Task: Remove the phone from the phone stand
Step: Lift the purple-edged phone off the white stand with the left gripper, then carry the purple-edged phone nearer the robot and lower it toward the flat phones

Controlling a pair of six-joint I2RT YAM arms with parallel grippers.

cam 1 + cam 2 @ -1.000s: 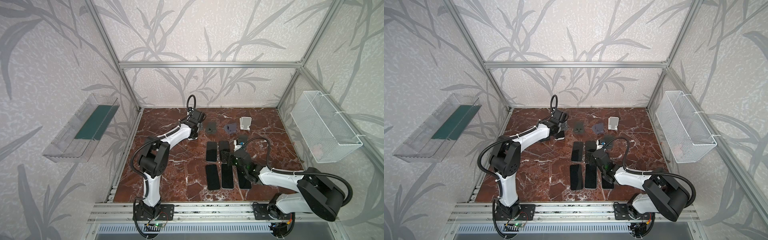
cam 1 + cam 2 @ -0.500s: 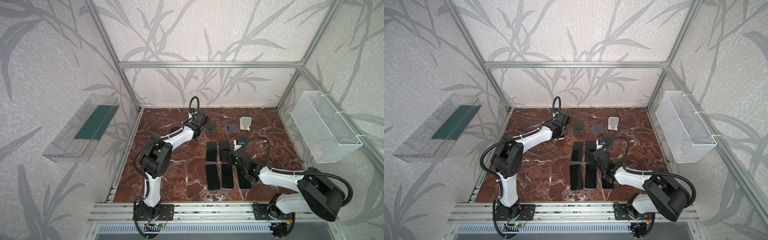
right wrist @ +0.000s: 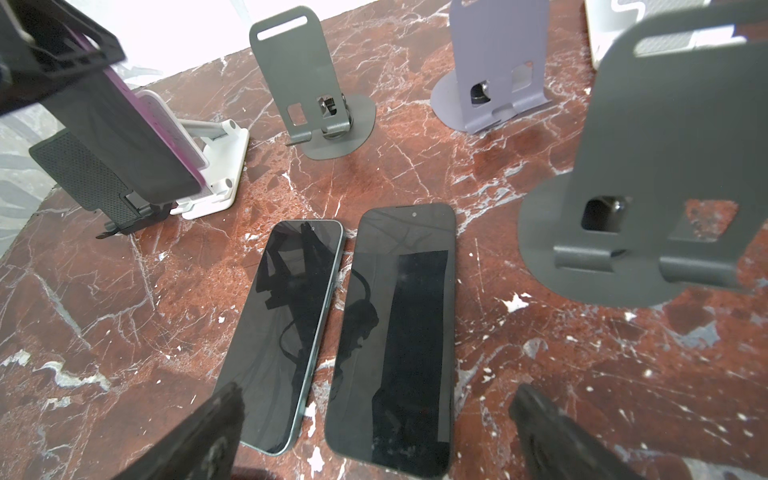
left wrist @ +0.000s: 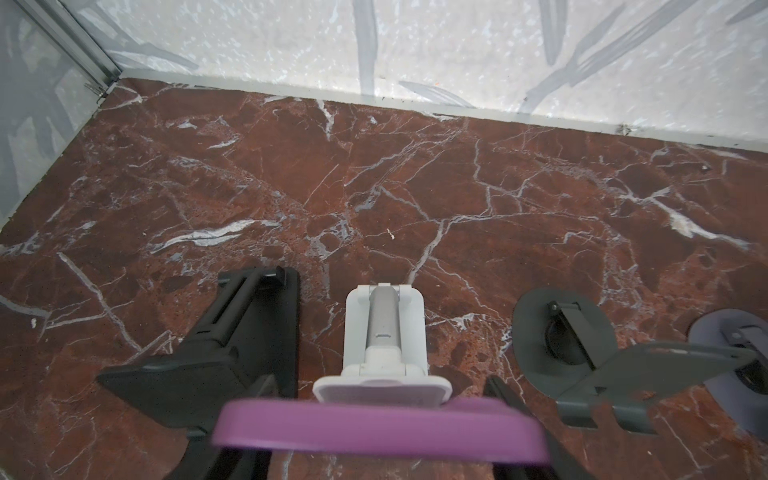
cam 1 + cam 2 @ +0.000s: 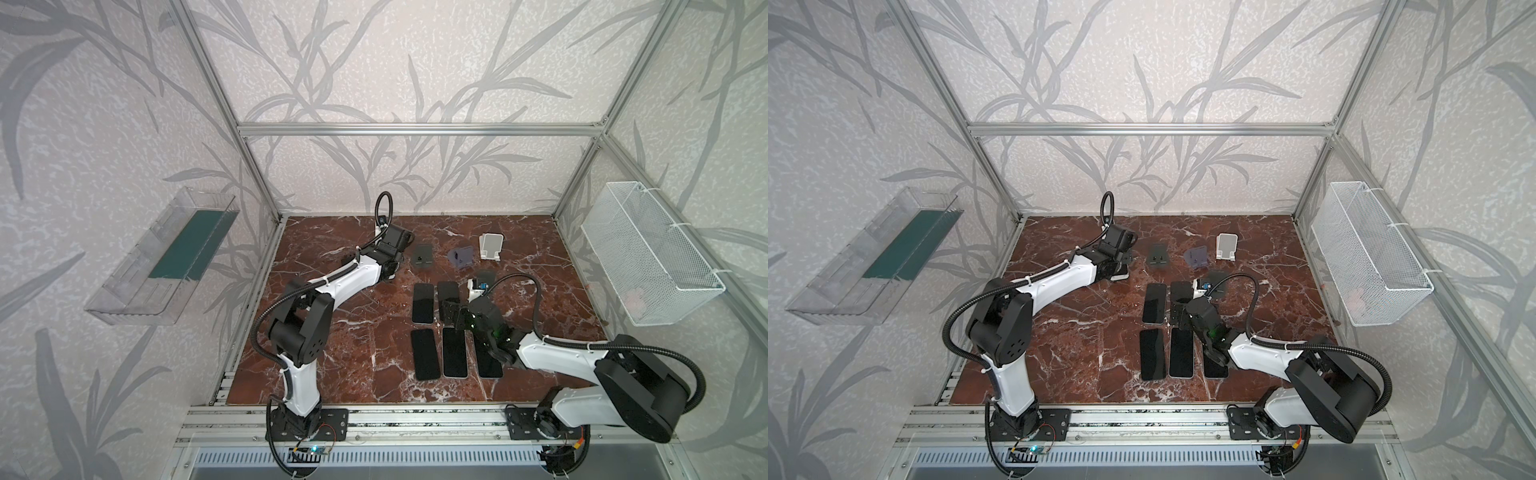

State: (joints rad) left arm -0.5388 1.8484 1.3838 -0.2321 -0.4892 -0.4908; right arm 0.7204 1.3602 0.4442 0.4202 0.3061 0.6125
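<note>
Bright, even light; wall (image 3: 195, 37) blown out, fg blurred.

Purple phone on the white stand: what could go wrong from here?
1. The left gripper appears to hold only the top edge of the purple phone; the phone could slip or pivot when lifted.
2. The phone leans on the white stand; an angled pull might drag or tip that stand into the black stand close beside it.

Matt-edged phone (image 4: 382, 424) — smooth marble tabletop (image 4: 374, 166)

Blurred across the left wrist view, the purple-cased phone (image 4: 380, 430) partly masks the white folding stand (image 4: 384, 332); in both top views the left arm (image 5: 353, 276) largely hides both.
</note>
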